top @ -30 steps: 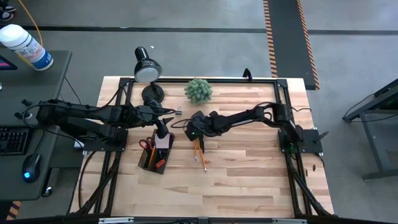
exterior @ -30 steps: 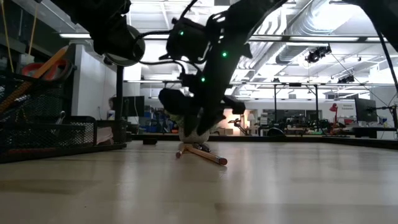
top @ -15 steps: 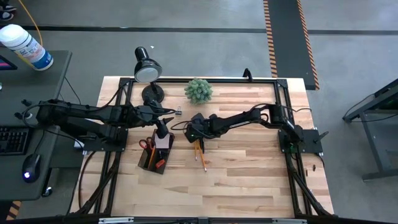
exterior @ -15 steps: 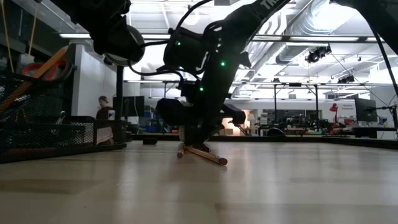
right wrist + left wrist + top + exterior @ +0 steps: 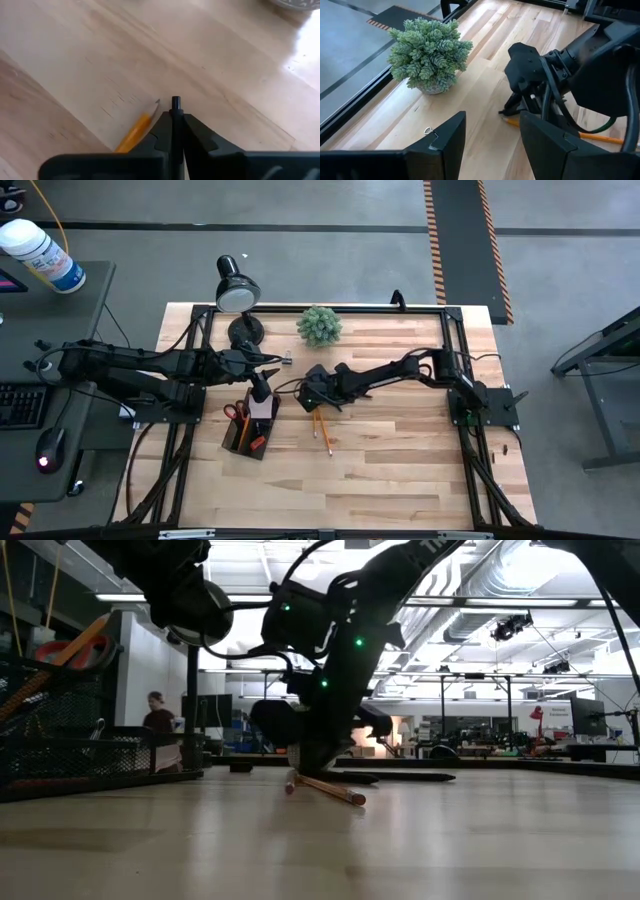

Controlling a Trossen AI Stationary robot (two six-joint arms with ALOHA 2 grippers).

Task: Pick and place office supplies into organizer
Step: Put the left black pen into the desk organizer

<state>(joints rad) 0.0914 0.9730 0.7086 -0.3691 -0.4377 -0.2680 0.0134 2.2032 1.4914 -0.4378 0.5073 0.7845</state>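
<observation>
My right gripper [image 5: 312, 396] is low over the middle of the table, shut on a dark pen [image 5: 400, 777]. In the low view the pen reaches out level from the gripper toward the table's right. Two yellow pencils [image 5: 322, 430] lie on the wood just near of the gripper. One pencil's sharpened tip [image 5: 150, 111] shows beside the fingers. My left gripper [image 5: 490, 145] hangs open above the black organizer [image 5: 248, 430], holding nothing. Red-handled scissors [image 5: 237, 412] stand in the organizer. My right gripper pinches the pen between its two fingers, with the pen's dark end [image 5: 176, 103] sticking out just past the fingertips. The fingers slant down from the table's right and lie along the pen. The pen sits about level, low at the table; I cannot tell whether it is clear of the wood.
A green spiky plant [image 5: 319, 325] and a black desk lamp [image 5: 236, 290] stand at the far edge. A small binder clip [image 5: 431, 132] lies on the wood between lamp and plant. Bare wood stretches across the table's near and right parts.
My right gripper has shut on the pen, staying low at the same spot over the pencils. The pen now shows in the low view as a level dark bar to the right of the gripper, where nothing showed before. The pencils have stayed in place.
</observation>
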